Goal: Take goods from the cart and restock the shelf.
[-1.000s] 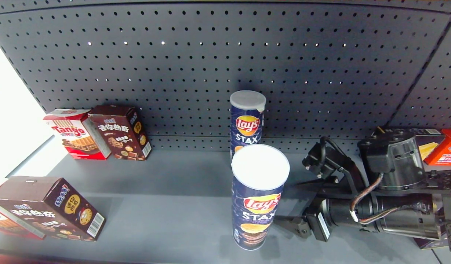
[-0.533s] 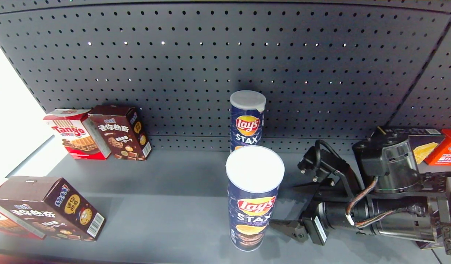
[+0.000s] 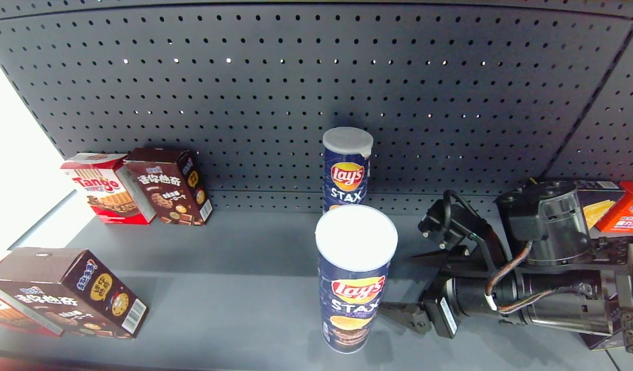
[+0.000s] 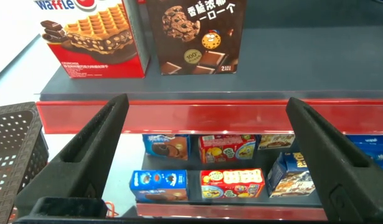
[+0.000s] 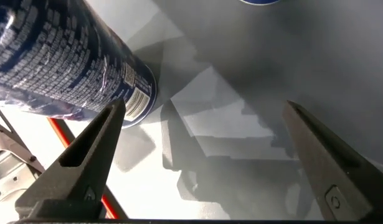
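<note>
Placement looks done: the chip can (image 3: 355, 288) stands upright on the shelf (image 3: 234, 288), just ahead of our right end effector (image 5: 203, 106), whose fingers (image 5: 85, 162) are spread and released with bare shelf between them. Over the last second the can edged slightly farther along that end effector's reach, then settled. A second can (image 3: 347, 170) stands farther beyond. Our left end effector (image 4: 207, 102) hangs spread wide, empty.

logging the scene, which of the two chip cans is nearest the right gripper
The front can, standing beside the open right gripper; the other can stands back against the pegboard.
</note>
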You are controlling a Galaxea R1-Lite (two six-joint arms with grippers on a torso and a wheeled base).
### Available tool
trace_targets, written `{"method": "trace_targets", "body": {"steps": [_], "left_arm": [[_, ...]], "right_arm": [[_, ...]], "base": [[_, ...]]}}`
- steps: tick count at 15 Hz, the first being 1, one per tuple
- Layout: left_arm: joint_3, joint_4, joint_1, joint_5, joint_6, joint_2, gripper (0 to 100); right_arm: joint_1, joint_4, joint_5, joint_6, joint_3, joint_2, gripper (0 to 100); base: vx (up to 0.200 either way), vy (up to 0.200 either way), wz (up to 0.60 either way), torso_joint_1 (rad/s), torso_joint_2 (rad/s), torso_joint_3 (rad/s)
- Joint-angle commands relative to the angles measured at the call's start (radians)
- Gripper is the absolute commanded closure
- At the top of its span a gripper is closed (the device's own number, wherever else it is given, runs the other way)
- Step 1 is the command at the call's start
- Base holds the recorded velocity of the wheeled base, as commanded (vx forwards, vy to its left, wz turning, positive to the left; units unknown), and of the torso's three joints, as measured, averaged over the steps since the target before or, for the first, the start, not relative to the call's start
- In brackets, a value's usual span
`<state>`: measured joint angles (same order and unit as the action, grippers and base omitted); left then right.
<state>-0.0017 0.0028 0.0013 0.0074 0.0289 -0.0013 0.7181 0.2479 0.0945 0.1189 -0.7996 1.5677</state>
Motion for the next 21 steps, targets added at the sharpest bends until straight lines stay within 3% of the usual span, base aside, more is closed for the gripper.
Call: {"method": "trace_targets", "body": {"steps": [1,4,8,9,10,12,14,16,19,21], "left_arm": [[0.0,0.0,0.0,0.002,0.0,0.001,0],[0.0,0.0,0.0,0.002,0.0,0.001,0],[0.0,0.0,0.0,-0.001,0.0,0.001,0],[0.0,0.0,0.0,-0.001,0.0,0.001,0],[0.0,0.0,0.0,-0.004,0.0,0.001,0],[0.0,0.0,0.0,-0.004,0.002,0.001,0],[0.0,0.0,0.0,-0.014,0.0,0.001,0],[-0.001,0.002,0.0,-0.029,0.0,0.001,0],[-0.001,0.002,0.0,-0.029,0.0,0.001,0],[-0.001,0.002,0.0,-0.029,0.002,0.001,0]], "right_arm": [[0.003,0.001,0.001,0.001,-0.001,0.003,0],[-0.011,0.001,0.001,-0.002,0.007,-0.008,0],[-0.266,0.028,-0.004,-0.024,0.013,-0.207,0],[-0.266,0.028,-0.004,-0.024,0.013,-0.207,0],[-0.396,0.028,-0.002,-0.036,0.057,-0.36,0],[-0.494,0.027,-0.001,-0.036,0.111,-0.482,0],[-0.655,0.018,-0.002,-0.035,0.224,-0.719,0],[-0.706,0.018,-0.047,-0.028,0.333,-0.896,0],[-0.713,0.014,-0.131,-0.024,0.434,-1.08,0],[-0.756,-0.067,-0.151,-0.024,0.467,-1.195,0]], "base": [[0.0,0.0,0.0,0.0,0.0,0.0],[0.0,0.0,0.0,0.0,0.0,0.0],[0.0,0.0,0.0,0.0,0.0,0.0],[0.0,0.0,0.0,0.0,0.0,0.0],[0.0,0.0,0.0,0.0,0.0,0.0],[0.0,0.0,0.0,0.0,0.0,0.0],[0.0,0.0,0.0,0.0,0.0,0.0],[0.0,0.0,0.0,0.0,0.0,0.0],[0.0,0.0,0.0,0.0,0.0,0.0],[0.0,0.0,0.0,0.0,0.0,0.0]]}}
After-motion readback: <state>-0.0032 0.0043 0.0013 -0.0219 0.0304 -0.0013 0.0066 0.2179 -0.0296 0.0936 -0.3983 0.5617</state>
